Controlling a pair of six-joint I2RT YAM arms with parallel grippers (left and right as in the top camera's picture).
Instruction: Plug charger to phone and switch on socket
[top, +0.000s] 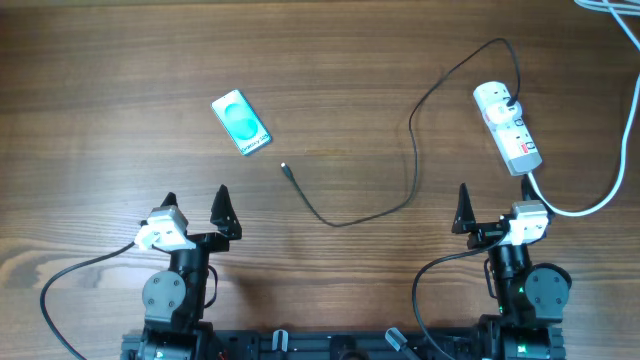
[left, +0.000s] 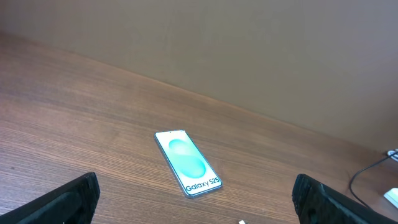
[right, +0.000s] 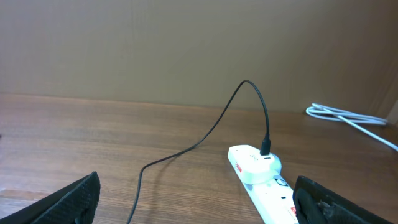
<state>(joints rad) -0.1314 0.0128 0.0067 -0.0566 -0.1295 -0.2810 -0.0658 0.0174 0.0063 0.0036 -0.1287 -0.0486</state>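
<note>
Diagonally, slim teal-white phone (top: 241, 123), scrn up

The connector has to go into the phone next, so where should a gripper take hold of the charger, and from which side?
Take the charger just behind its metal-tipped connector, where the cable runs straight. It lies flat, tip toward the phone, so come from above, jaws straddling the cable crosswise. The open left gripper looks nearest.

A brown wooden worktop (top: 90, 90), its grain running from 9 to 3 o'clock, fills the overhead view. In both wrist views a plain tan wall (left: 261, 43) rises at 12 o'clock behind its far edge, softly and evenly lit
</note>
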